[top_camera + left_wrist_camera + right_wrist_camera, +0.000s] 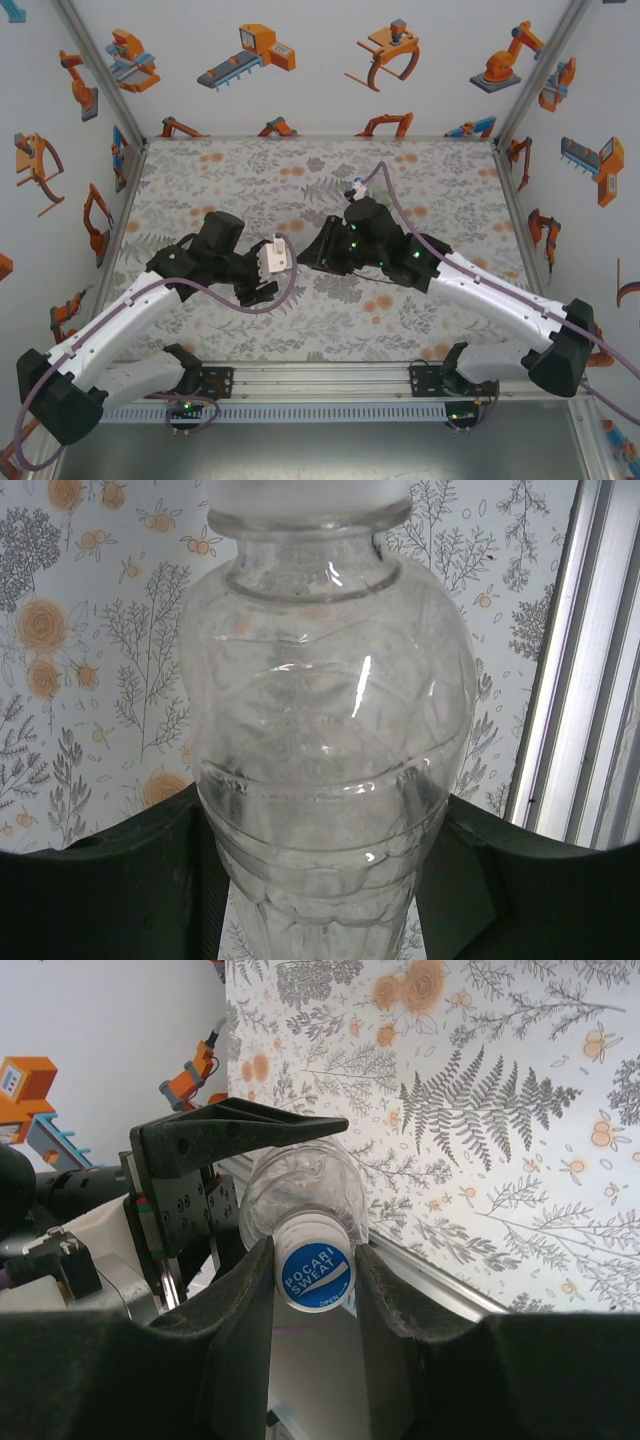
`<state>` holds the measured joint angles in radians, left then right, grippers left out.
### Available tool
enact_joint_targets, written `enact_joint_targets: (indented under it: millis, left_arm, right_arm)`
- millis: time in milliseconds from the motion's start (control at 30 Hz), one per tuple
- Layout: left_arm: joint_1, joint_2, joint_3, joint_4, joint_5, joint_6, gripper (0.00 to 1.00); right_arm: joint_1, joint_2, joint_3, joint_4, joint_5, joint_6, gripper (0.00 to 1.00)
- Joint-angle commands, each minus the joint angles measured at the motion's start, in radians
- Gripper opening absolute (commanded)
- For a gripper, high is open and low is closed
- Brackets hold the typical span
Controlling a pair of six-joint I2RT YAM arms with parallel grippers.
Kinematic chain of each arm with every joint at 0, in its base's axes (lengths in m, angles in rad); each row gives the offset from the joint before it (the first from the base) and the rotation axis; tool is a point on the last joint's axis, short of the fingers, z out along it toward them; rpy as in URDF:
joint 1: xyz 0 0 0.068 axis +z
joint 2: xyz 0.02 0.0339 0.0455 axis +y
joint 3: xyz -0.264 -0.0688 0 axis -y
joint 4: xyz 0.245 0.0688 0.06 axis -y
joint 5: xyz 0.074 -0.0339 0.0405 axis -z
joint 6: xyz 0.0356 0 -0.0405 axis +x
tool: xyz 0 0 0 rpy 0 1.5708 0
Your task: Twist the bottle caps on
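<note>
clear plastic bottle (pixel 330 730), ribbed, with no label on the part in view. it sits between the dark fingers (pixel 120 880) of the left gripper (pixel 322 820). jaws are clamped on the bottle's body, one finger touching each side. the neck ring and a whitish band above it run off the top edge of the left wrist view.

right wrist view: the right gripper (pixel 314 1256) has its jaws closed on the cap (pixel 315 1272), a finger pressed against each side. the cap sits on the neck of the bottle, end face toward the camera. the face is a blue disc with white print: "pocari sweat", with a swoosh below. finer print is not legible. the clear bottle shoulder shows just behind the cap. one dark finger of the left gripper crosses above the shoulder.

top view: both arms reach in to the middle of the table (pixel 300 160) and the grippers meet nose to nose. the bottle is between them, mostly hidden. the table cover is a grey fern print with orange flowers. the walls (pixel 300 70) are white with orange robot-arm cartoons. a metal rail (pixel 320 378) runs along the near edge between the arm bases. just behind the right wrist is a small blue-and-white thing (pixel 355 189), too small to tell what it is.
</note>
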<state>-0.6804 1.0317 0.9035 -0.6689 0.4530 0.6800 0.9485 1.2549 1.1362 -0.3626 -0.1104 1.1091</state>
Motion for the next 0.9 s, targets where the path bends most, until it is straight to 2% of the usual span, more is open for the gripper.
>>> enact_joint_targets:
  millis: [0,100,200,300,467,667,800,867]
  left_arm:
    - [-0.012,-0.015,0.054,0.052,0.091,0.009,0.00]
    - [-0.012,-0.015,0.049,0.055,0.101,0.012,0.00]
    - [-0.012,-0.015,0.049,0.055,0.106,0.014,0.00]
    - [-0.010,-0.013,0.047,0.054,0.134,0.020,0.00]
    - [-0.011,-0.013,0.044,0.040,0.226,0.048,0.00]
    - [-0.010,-0.007,0.050,0.004,0.355,0.093,0.00]
    - [-0.011,0.004,0.058,-0.011,0.389,0.106,0.00]
    - [-0.011,0.008,0.060,-0.011,0.387,0.105,0.00]
  right_arm:
    - [0.003,-0.030,0.013,-0.031,0.036,-0.150,0.37]
    - [0.003,-0.069,0.021,-0.022,0.055,-0.208,0.57]
    - [-0.007,-0.098,0.030,-0.021,0.044,-0.266,0.64]
    - [-0.014,-0.117,0.037,-0.013,0.009,-0.376,0.64]
    - [-0.013,-0.186,0.030,0.031,-0.089,-0.651,0.62]
    - [-0.013,-0.276,-0.037,0.140,-0.385,-1.036,0.62]
    - [-0.014,-0.270,-0.030,0.120,-0.386,-1.063,0.61]
    - [-0.013,-0.241,-0.006,0.095,-0.306,-0.977,0.59]
